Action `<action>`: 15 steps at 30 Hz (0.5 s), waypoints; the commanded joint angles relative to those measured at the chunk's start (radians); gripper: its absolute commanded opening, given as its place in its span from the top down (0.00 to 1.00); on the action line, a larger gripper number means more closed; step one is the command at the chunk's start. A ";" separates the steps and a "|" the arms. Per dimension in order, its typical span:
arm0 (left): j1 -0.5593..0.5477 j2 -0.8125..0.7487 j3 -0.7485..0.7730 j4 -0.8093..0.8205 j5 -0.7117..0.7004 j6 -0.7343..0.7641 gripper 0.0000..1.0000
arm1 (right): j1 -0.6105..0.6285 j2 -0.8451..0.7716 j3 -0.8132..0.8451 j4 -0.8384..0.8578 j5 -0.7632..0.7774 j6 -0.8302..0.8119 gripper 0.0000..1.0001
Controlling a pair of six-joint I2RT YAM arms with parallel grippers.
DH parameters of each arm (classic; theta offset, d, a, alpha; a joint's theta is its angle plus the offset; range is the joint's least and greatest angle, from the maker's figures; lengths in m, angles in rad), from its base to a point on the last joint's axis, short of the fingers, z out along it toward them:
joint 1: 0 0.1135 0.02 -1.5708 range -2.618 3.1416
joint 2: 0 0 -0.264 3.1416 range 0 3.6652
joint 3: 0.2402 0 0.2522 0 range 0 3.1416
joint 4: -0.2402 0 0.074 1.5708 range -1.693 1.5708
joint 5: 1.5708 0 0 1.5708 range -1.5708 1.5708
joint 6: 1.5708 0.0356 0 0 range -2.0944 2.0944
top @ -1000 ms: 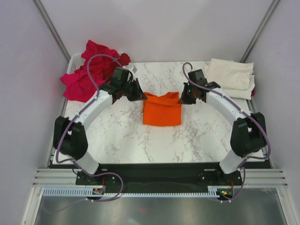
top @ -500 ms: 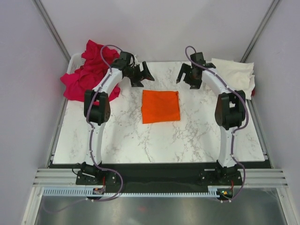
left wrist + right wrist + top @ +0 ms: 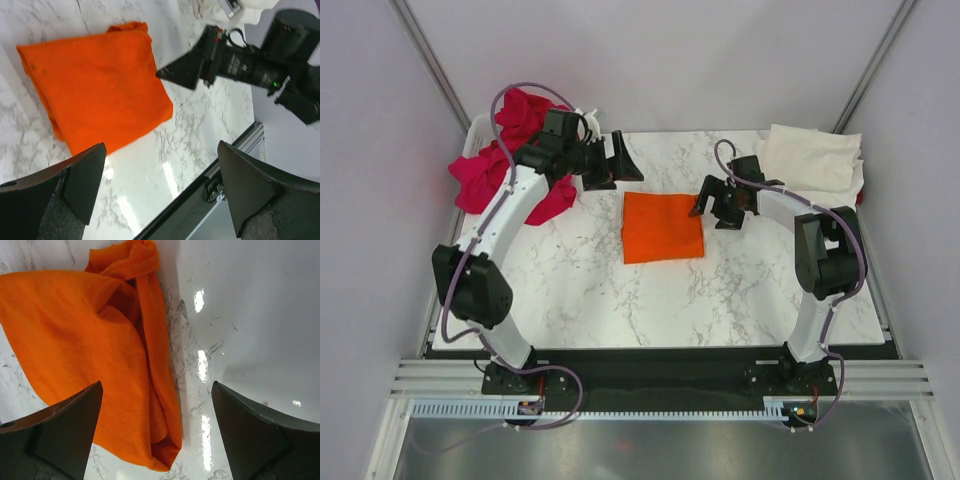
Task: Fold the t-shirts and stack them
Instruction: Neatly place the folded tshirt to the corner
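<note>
The folded orange t-shirt lies in the middle of the tabletop, with bare marble all round it, widest toward the near edge. The left end effector hangs off its far-left corner, jaws spread and empty. The right end effector sits just beside its right edge, jaws also spread. Magenta t-shirts spill from a white bin at far left. A cream t-shirt lies folded at far right.
</note>
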 commanded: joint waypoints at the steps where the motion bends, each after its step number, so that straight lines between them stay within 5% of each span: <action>1: 0.002 -0.148 -0.172 -0.008 -0.053 0.048 0.00 | -0.003 0.034 -0.017 0.160 -0.066 -0.014 0.02; 9: 0.000 -0.536 -0.595 0.040 -0.187 0.109 0.00 | -0.003 0.158 -0.031 0.306 -0.095 0.032 0.05; 15: 0.002 -0.788 -0.845 0.100 -0.265 0.103 0.00 | -0.003 0.181 -0.193 0.604 -0.152 0.142 0.23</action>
